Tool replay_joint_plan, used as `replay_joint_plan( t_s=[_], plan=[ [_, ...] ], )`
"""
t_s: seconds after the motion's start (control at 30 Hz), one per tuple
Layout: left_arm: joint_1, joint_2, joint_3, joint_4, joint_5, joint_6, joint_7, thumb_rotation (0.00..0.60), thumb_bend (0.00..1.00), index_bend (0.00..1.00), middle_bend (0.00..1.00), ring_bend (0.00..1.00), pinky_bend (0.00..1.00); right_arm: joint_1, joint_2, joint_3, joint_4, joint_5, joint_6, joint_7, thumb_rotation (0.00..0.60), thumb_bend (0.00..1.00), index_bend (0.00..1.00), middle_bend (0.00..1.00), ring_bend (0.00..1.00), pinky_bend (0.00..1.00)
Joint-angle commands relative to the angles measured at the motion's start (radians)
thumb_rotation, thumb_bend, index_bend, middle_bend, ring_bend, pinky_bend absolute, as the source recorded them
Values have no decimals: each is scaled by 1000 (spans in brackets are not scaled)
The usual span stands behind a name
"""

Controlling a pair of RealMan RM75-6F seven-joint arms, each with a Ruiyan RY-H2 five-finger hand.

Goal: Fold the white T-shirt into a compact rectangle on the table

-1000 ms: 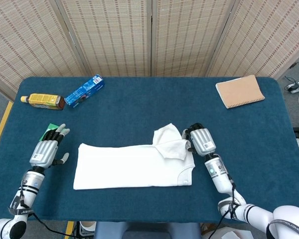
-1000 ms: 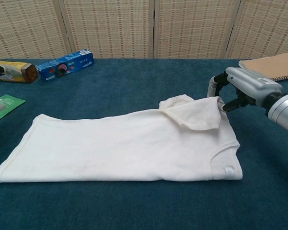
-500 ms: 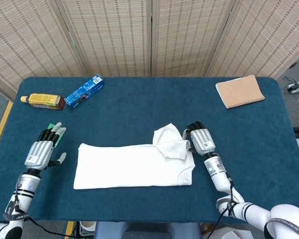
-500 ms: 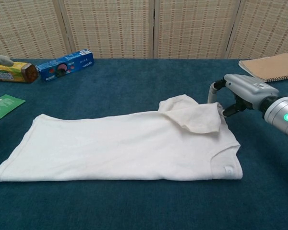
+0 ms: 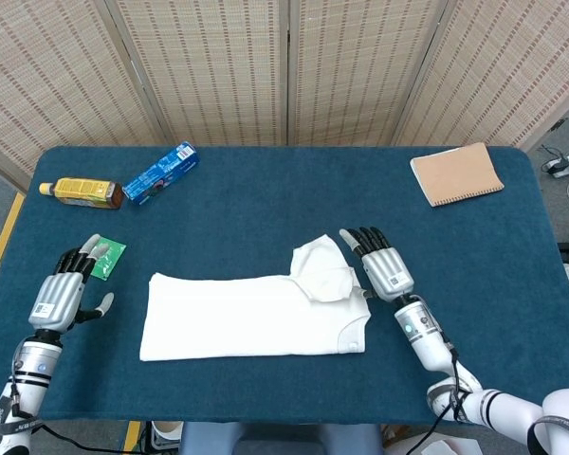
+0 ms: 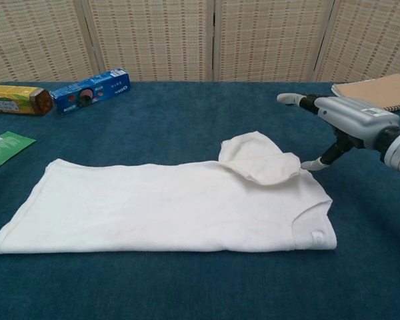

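The white T-shirt [image 5: 251, 315] [image 6: 160, 205] lies folded in a long band across the middle of the blue table [image 5: 284, 199]. One sleeve [image 5: 322, 272] [image 6: 259, 160] is flipped up over its right end. My right hand [image 5: 383, 265] [image 6: 350, 120] hovers just right of that sleeve, fingers spread, holding nothing; one fingertip sits close to the sleeve's edge. Off to the far left, apart from the shirt, my left hand [image 5: 62, 292] is open with fingers apart. The chest view does not show the left hand.
A yellow-labelled bottle [image 5: 81, 191] [image 6: 13, 99] and a blue box [image 5: 161, 172] [image 6: 91, 89] lie at the back left. A green packet [image 5: 102, 257] [image 6: 5, 147] sits by my left hand. A brown notebook [image 5: 456, 173] [image 6: 375, 92] rests at the back right.
My right hand let go of the sleeve and opened its fingers; the sleeve settled on the shirt. My left hand moved further left, away from the shirt.
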Motion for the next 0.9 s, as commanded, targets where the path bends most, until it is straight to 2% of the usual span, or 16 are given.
replay_joint_plan(
  t_s=[0.03,0.3,0.9],
  plan=[
    [7,10,1,-11,4,1,-12,600,375,0,0,0,0,-9,31,-52,-26,-67,28,24,600,105,217,163,0,0],
    [22,30,7,-31,12,-1,-37,600,375,0,0,0,0,-22,51,-101,-40,-123,53,19,600,137,346,220,36,0],
    [40,34,-1,-26,21,6,-76,600,375,0,0,0,0,17,-66,-89,139,-140,45,52,600,277,567,317,129,0]
  ],
)
